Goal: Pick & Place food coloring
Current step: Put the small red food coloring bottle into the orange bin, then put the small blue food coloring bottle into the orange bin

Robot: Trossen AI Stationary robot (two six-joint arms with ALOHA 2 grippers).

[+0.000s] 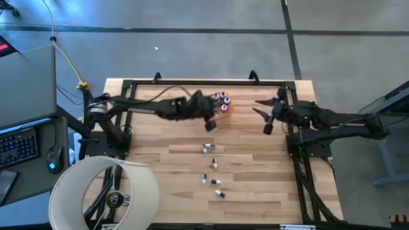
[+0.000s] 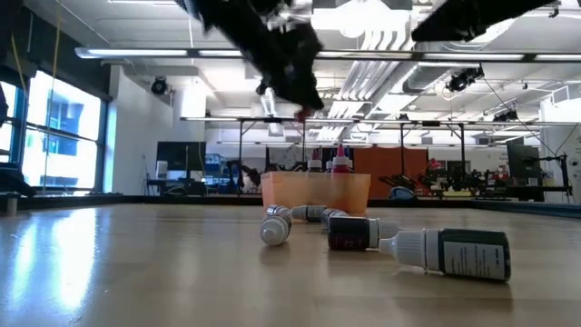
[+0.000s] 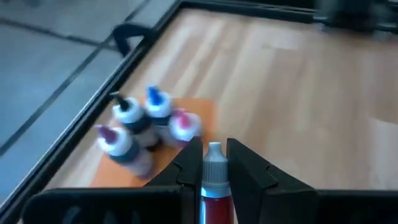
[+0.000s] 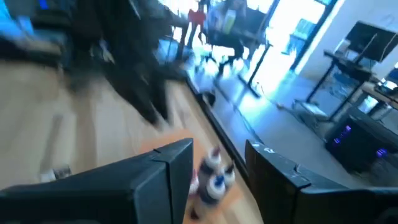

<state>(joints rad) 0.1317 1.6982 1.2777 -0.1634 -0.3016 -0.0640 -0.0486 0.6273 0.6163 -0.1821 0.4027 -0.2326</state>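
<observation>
— Where's the bottle you're working?

— I've got it in my left gripper (image 3: 214, 180), fingers (image 3: 186, 171) clamped on both sides of its red body, white pointed cap (image 3: 214, 155) sticking out ahead. It's up off the table, just beside the orange tray (image 1: 227, 107).

— What's in the tray?

— Upright bottles (image 3: 140, 127), bunched close together. From the left wrist I count four: caps with blue, pink, purple and one dark tip, all dark-bodied with white shoulders. The tray is a shallow rectangle, see-through orange walls in the low view (image 2: 315, 192).

— And loose ones?

— Lying on their sides on the wood, in a scattered line from mid-table toward the near edge (image 1: 213, 167). From above I make out about six, though they're tiny and I can't be sure of the count. In the low view the nearest one (image 2: 447, 252) has a dark labelled body and a ribbed white cone cap; a dark one with a red band (image 2: 352, 233) is touching its tip.

— Your right arm?

— Right gripper (image 1: 264, 107) hangs near the far right of the table, fingers apart, nothing between them. The table (image 1: 153, 137) is pale plank wood with a black frame.
</observation>
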